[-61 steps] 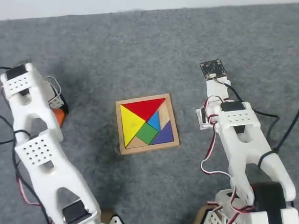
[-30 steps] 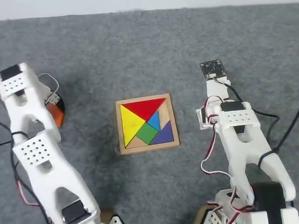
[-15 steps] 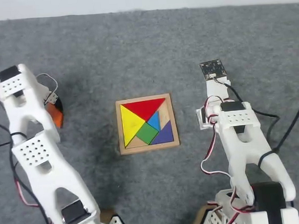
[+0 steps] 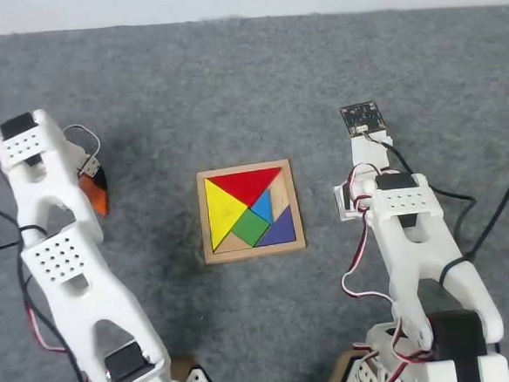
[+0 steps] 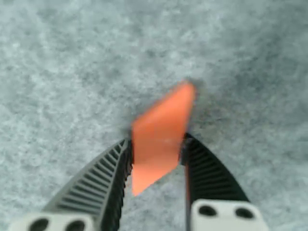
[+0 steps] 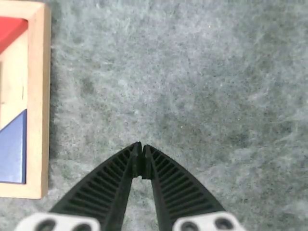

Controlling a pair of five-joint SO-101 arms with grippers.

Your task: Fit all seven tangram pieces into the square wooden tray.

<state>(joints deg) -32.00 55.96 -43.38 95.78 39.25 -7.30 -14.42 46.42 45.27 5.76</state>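
Left wrist view first: the left gripper (image 5: 156, 142) has both fingers pinched onto the orange parallelogram (image 5: 161, 127). It grips across the narrow width, so the slanted ends poke out free, which I'd say leaves the corners clear for seating it. Whether the piece is lifted off the grey mat (image 4: 229, 79) I cannot tell.

Over on the high view, that orange piece sits far out on the left, well apart from the square wooden tray (image 4: 298, 207) at the centre. In the tray the red triangle (image 4: 248, 184), yellow triangle (image 4: 221, 211), green square (image 4: 251, 227), small blue triangle (image 4: 262, 206) and purple triangle (image 4: 280, 231) are packed edge to edge. A slanted bare-wood strip (image 4: 279, 198) runs between red and purple, and it looks like the orange piece's slot. A wood-toned triangle (image 4: 232, 242) sits at the lower corner; gap or unpainted piece, I cannot tell.

The right gripper (image 6: 142, 159) has its fingers pressed together on nothing, over the mat just beside the tray's rim, probably to keep the approach open.
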